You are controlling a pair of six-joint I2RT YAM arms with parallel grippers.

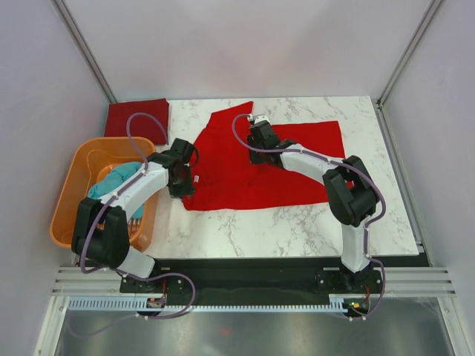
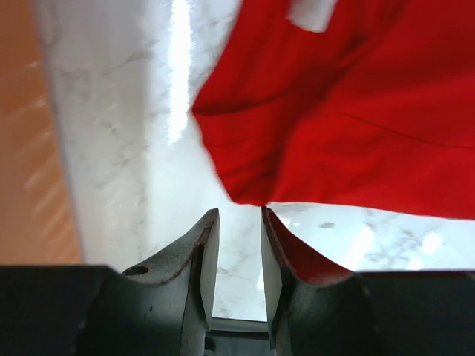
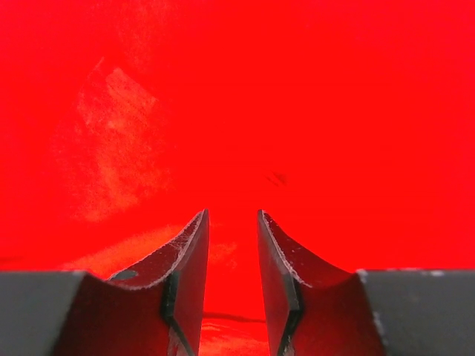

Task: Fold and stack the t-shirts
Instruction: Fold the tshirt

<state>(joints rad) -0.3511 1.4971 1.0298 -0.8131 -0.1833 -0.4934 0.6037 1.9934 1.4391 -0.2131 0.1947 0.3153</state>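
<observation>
Left wrist view first: the left pincer point(image 2: 239, 215) hangs with a narrow gap and nothing in it. It's over the bare marble surface point(image 2: 133, 148), just short of the near-left edge of the bright red t-shirt point(image 2: 356, 133). Off to the left, the teal t-shirt point(image 1: 109, 184) sits bundled in the orange basket point(image 1: 93, 159).

Further out, the red one sprawls across the middle of the surface. It's half-flattened, with one flap thrown up toward the far edge and a small white neck label point(image 2: 312, 15) showing by the left arm. The right pincer point(image 3: 231, 215) is low over its middle, jaws a little apart, cloth under them and not clamped as far as I can see. Far left corner: the maroon t-shirt point(image 1: 137, 119), folded into a neat square.

My read on handling: light, limp cloth that will sag and drag. Best taken at a hem corner or sleeve edge, pinched low against the marble, both sides together.
</observation>
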